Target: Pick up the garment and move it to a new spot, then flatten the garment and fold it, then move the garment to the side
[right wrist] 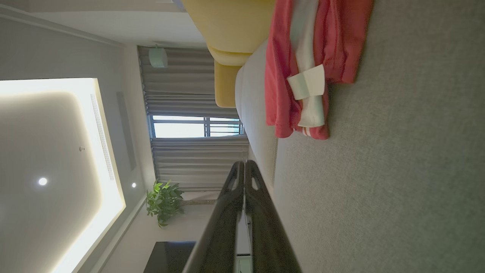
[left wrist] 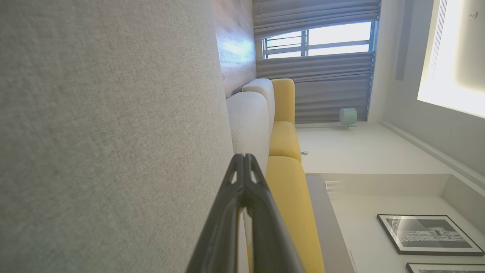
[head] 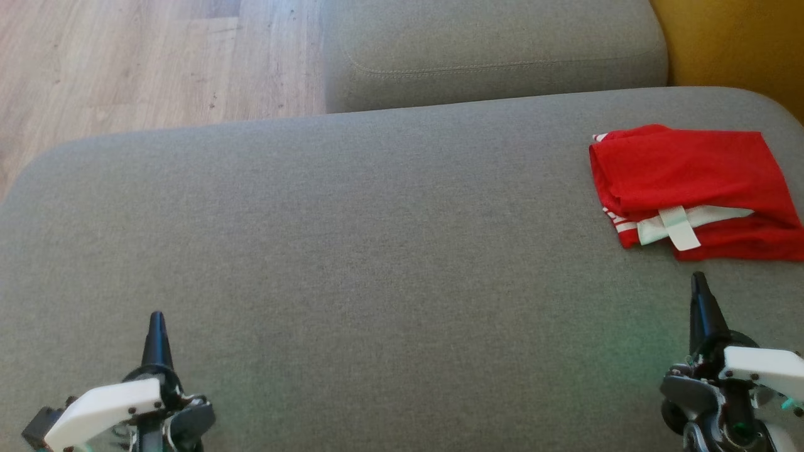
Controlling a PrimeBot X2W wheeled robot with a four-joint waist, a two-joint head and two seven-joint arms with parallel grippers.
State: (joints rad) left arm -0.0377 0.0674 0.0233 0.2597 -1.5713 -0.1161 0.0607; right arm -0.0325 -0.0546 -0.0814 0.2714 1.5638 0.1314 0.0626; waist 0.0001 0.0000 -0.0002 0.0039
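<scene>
Garment (head: 691, 182), red with a white band (head: 722, 216) and a pale label (head: 679, 229), lies folded flat on the grey sofa cushion (head: 377, 251) near its far right corner. My right end effector (head: 697, 279) hovers just short of its near edge, fingers pressed together, holding nothing. My left end effector (head: 156, 319) sits by the cushion's near left edge, likewise closed and empty, well apart from the garment.
</scene>
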